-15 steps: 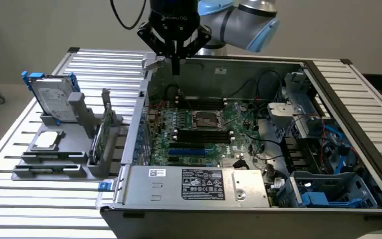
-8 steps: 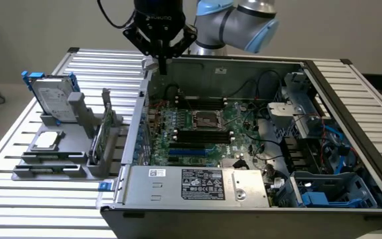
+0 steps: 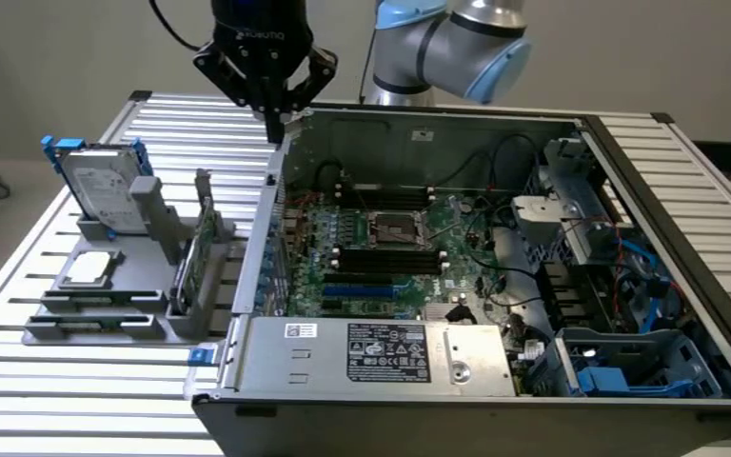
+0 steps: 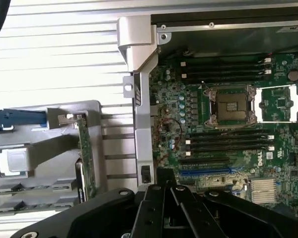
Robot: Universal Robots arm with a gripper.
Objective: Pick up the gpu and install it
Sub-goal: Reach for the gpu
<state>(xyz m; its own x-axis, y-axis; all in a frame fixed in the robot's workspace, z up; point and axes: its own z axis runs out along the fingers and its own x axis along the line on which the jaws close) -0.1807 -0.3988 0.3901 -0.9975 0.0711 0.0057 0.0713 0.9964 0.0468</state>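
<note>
**Hovering clenched over the case corner, gpu parked in its rack**

Ok, live from the bench: the gripper (image 3: 273,129) hangs high over the back corner of the open case (image 3: 442,133), right above the side wall nearest the rack. Claw's clenched tight, fingers pinched to a point w/ nothing between them. Empty-handed, far as I can see. Wrist view says the same: it looks down on that wall, w/ the mobo (image 4: 283,163) on one side and the rack on the other.

The gpu (image 3: 195,257) is well apart from the claw. It's outside the case on the exterior view's left, standing on its long edge in the grey rack (image 3: 99,303) on the slatted table (image 3: 87,409). From the wrist it's just a thin green strip, upright in its slot. A hard drive (image 3: 96,181) in a blue frame stands further left in the same rack, not touching it.

How'll it handle? My guess:
- **Weight & stiffness:** light and stiff, no flex to speak of.
- **Fragility:** delicate. Bare components on one face, a contact edge down in the slot.
- **Slip risk:** smooth faces, so an off-centre pinch could let it swivel.

Best hold, imo, is across the two flat faces at the exposed top edge, approx mid-length. Pads should be square on, clear of the contacts. The rack walls sit just beside it, so not much room for fat fingers.
</note>
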